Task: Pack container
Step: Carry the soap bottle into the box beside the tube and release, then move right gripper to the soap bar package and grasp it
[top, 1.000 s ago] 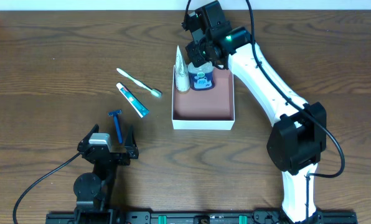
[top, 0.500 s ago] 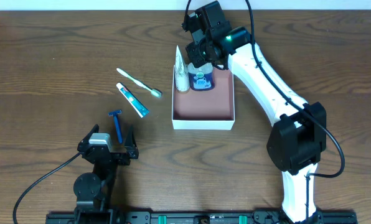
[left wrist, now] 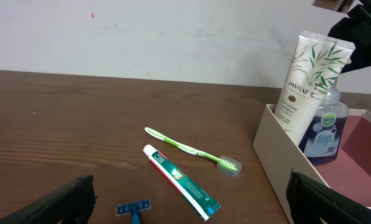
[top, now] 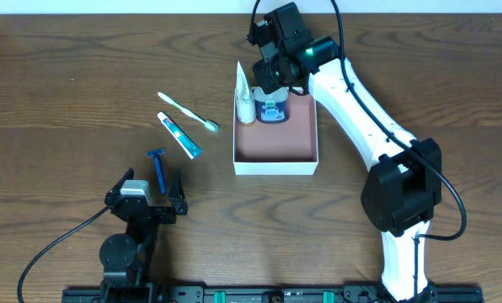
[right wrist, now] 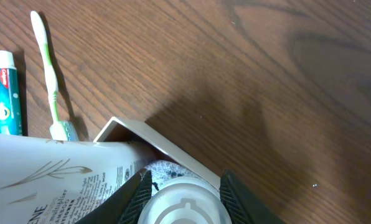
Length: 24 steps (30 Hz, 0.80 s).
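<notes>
The container point(top: 276, 167) is a shallow white-walled box with a reddish-brown floor, right of centre in the overhead view; its wall point(left wrist: 279, 155) and corner point(right wrist: 167, 146) show in the wrist views. A white Pantene tube point(top: 246, 97) point(left wrist: 304, 81) point(right wrist: 55, 180) leans in its far left corner. Beside it stands a blue soap pump bottle point(top: 273, 108) point(left wrist: 324, 130). My right gripper point(top: 272, 80) point(right wrist: 184, 186) hangs over that bottle, open, its jaws on either side of the white pump cap point(right wrist: 184, 205). My left gripper point(top: 146, 195) point(left wrist: 195, 202) rests open and empty at the near left.
Left of the box lie a green-and-white toothbrush point(top: 186, 111) point(left wrist: 192, 149) point(right wrist: 50, 74), a toothpaste tube point(top: 179, 135) point(left wrist: 179, 180) point(right wrist: 7, 93) and a blue razor point(top: 158, 167) point(left wrist: 134, 210). The right arm point(top: 360, 109) reaches across the table's right side.
My right gripper's jaws have spread apart from the blue bottle's top. The bottle stays standing in the box. The left arm has not moved.
</notes>
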{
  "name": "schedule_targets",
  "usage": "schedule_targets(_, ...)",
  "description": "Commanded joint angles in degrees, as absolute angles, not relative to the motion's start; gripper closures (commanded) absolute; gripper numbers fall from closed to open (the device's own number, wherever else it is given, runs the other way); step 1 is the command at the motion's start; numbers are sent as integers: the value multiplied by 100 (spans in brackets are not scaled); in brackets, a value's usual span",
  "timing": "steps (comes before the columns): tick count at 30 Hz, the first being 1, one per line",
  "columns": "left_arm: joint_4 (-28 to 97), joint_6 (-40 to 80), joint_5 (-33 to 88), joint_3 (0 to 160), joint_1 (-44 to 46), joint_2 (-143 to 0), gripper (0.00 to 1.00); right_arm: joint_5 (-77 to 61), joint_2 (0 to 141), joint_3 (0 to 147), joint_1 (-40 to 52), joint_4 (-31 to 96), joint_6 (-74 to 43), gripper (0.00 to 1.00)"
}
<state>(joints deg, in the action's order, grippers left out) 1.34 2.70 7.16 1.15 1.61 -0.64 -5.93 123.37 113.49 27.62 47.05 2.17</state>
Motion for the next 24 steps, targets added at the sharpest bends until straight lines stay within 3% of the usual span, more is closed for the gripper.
schedule_targets(1,338,193,838,23,141,-62,2,-644,12265,11426,2851,4694,244,64)
schedule_targets(8,338,193,838,23,141,-62,2,-646,12256,11426,2851,4766,242,55)
schedule_targets(21,338,193,838,23,141,-62,2,-644,12158,11469,2840,4755,242,53)
schedule_targets(24,338,193,838,23,141,-62,2,-644,11909,11489,2801,4716,237,48)
